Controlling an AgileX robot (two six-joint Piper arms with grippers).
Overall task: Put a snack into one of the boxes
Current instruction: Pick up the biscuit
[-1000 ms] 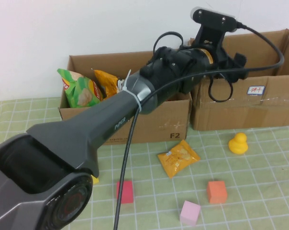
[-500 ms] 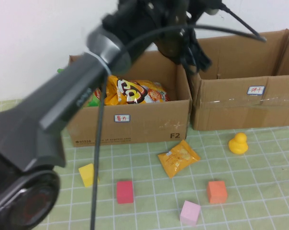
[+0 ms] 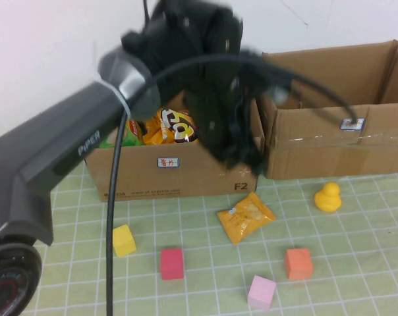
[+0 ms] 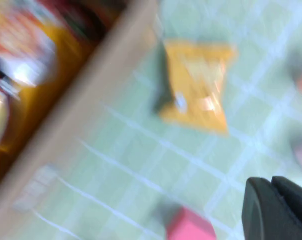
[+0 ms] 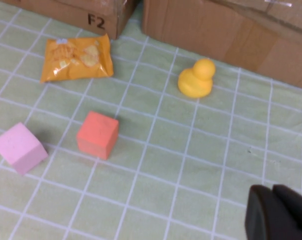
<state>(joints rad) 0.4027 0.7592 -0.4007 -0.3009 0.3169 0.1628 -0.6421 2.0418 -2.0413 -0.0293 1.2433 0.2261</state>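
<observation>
Two brown cardboard boxes stand at the back. The left box (image 3: 186, 174) (image 5: 66, 7) holds several snack bags (image 3: 176, 125) (image 4: 21, 45). The right box (image 3: 337, 141) (image 5: 226, 30) has clear tape across its front; its inside is hidden. An orange snack bag (image 3: 245, 216) (image 4: 197, 85) (image 5: 77, 57) lies flat on the cloth in front of the left box. My left gripper (image 3: 242, 155) (image 4: 272, 192) is blurred, in front of the left box's right end, shut and empty. My right gripper (image 5: 272, 192) hangs shut over bare cloth, empty and outside the high view.
A yellow duck (image 3: 328, 197) (image 5: 197, 77) sits before the right box. Yellow (image 3: 123, 239), red (image 3: 172, 263) (image 4: 191, 227), orange (image 3: 298, 263) (image 5: 97, 134) and pink (image 3: 261, 292) (image 5: 19, 147) blocks lie scattered on the green checked cloth (image 3: 357, 263). My left arm (image 3: 74, 151) crosses the left box.
My left arm has swung from over the right box leftward and down in front of the left box. Its jaws have gone from open to shut.
</observation>
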